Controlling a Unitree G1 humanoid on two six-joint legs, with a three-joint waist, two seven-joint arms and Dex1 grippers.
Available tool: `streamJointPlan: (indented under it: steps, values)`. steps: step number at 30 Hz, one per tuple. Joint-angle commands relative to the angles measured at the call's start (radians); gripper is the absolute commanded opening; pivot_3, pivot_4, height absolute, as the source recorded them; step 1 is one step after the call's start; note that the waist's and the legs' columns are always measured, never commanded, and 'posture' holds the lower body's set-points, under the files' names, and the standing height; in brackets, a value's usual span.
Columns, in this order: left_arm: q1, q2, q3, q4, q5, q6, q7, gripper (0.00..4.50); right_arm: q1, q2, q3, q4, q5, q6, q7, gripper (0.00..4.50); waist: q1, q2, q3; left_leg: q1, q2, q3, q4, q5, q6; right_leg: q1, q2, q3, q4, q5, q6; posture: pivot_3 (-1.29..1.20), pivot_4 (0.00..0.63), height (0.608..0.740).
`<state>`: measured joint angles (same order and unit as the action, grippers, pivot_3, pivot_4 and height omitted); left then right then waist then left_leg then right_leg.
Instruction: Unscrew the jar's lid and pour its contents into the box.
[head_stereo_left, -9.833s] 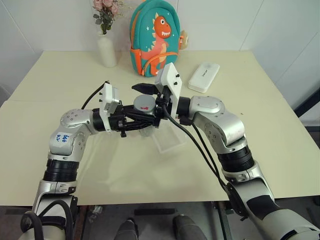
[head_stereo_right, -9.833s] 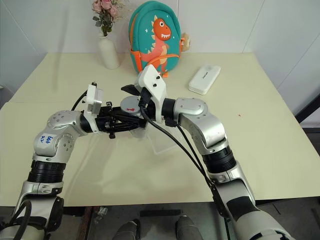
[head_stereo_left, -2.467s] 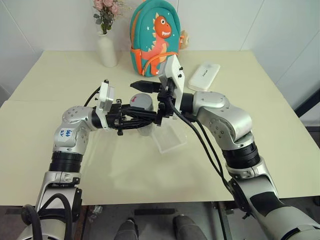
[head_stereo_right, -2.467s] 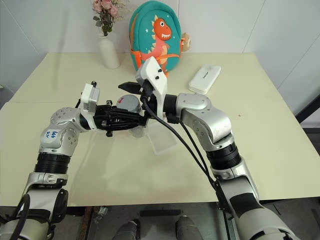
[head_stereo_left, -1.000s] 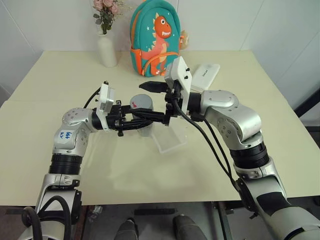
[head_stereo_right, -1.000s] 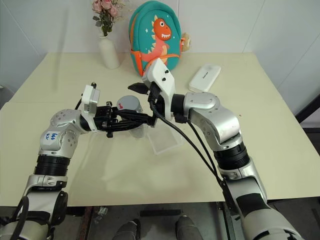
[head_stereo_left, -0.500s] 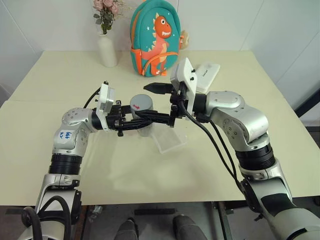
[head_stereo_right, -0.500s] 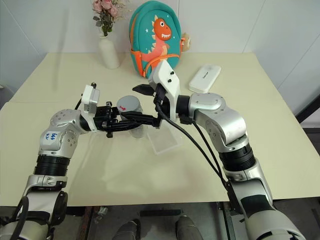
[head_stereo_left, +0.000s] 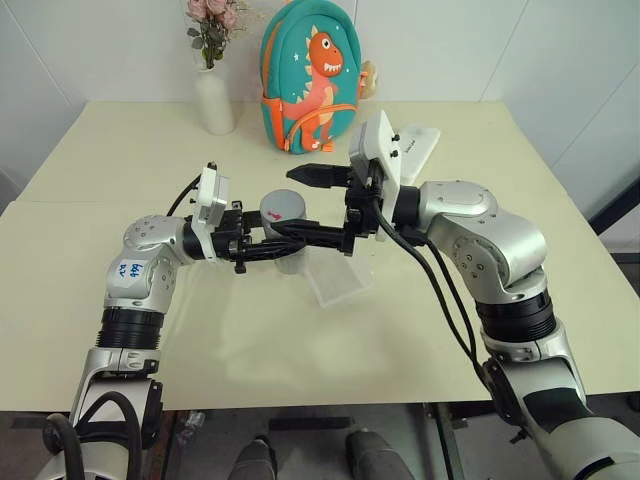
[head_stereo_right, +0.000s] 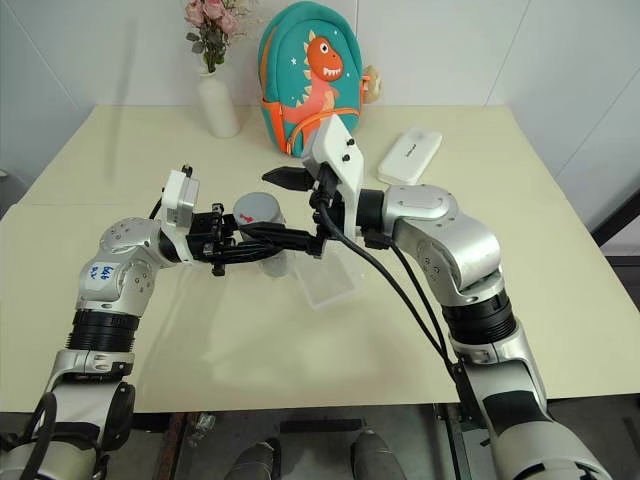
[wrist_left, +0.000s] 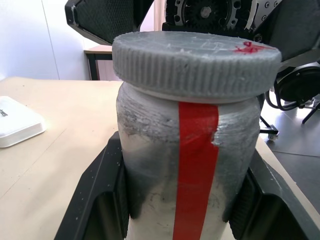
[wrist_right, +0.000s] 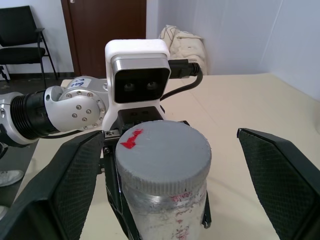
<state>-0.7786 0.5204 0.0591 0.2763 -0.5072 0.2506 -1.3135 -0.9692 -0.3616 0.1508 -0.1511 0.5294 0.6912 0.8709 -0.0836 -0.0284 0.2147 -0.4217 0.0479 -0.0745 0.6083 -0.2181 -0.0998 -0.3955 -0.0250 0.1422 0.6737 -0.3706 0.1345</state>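
Left eye view: one jar (head_stereo_left: 286, 232) is held above the surface (head_stereo_left: 90, 250), clamped at its body by the left claw (head_stereo_left: 300, 240), whose two black fingers are closed on it from either side. One lid (head_stereo_left: 284, 208), grey with a small red mark on top, sits on the jar. The right claw (head_stereo_left: 318, 205) points toward the jar from the opposite side with its two fingers spread wide, one above and beyond the lid, the other low in front of the jar; neither finger touches the lid. The right wrist view shows the same: a finger (wrist_right: 280, 175) to each side of the lid, apart from it.

In the left wrist view a red stripe runs down the frosted jar wall. The contents cannot be made out.

One clear box (head_stereo_left: 335, 283) lies on the surface just below and a little to the right of the jar.

At the far edge stand one white vase (head_stereo_left: 213, 100) of pink flowers, one teal backpack (head_stereo_left: 310, 75) with an orange dinosaur on it, and one white oblong case (head_stereo_left: 418, 142) with small dark print too fine to read. A blue handwritten sticker (head_stereo_left: 128, 270) on the left arm is also unreadable.
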Motion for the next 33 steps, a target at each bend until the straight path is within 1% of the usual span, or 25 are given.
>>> streamJointPlan:
  steps: [1, 10, 21, 33]
  values:
    - [-0.004, -0.001, 0.007, -0.035, -0.015, -0.008, -0.010, 2.00, -0.013, 0.010, -0.006, -0.029, 0.016, -0.011, 0.014, 4.46, 0.000, 0.000, 0.000, 0.000, 0.000, 0.000, 0.000, 0.000, 0.000, 0.000, 0.000, 0.000, 0.000, 0.000, 0.000, 0.00, 0.150, 0.740]
    - [-0.012, -0.004, 0.002, -0.017, -0.005, -0.020, -0.020, 2.00, -0.037, 0.035, 0.008, -0.008, 0.002, -0.009, 0.018, 4.46, 0.000, 0.000, 0.000, 0.000, 0.000, 0.000, 0.000, 0.000, 0.000, 0.000, 0.000, 0.000, 0.000, 0.000, 0.000, 0.00, 0.150, 0.740]
    - [-0.014, -0.008, -0.001, -0.008, -0.002, -0.028, -0.025, 2.00, -0.057, 0.023, 0.030, 0.016, -0.024, -0.001, 0.024, 4.46, 0.000, 0.000, 0.000, 0.000, 0.000, 0.000, 0.000, 0.000, 0.000, 0.000, 0.000, 0.000, 0.000, 0.000, 0.000, 0.00, 0.150, 0.740]
    - [-0.015, -0.013, 0.000, -0.004, -0.001, -0.033, -0.022, 2.00, -0.110, -0.027, 0.031, 0.018, -0.033, 0.042, 0.062, 4.46, 0.001, 0.000, 0.000, 0.000, 0.000, 0.000, 0.000, 0.000, 0.000, 0.000, 0.000, 0.000, 0.000, 0.000, 0.000, 0.00, 0.150, 0.740]
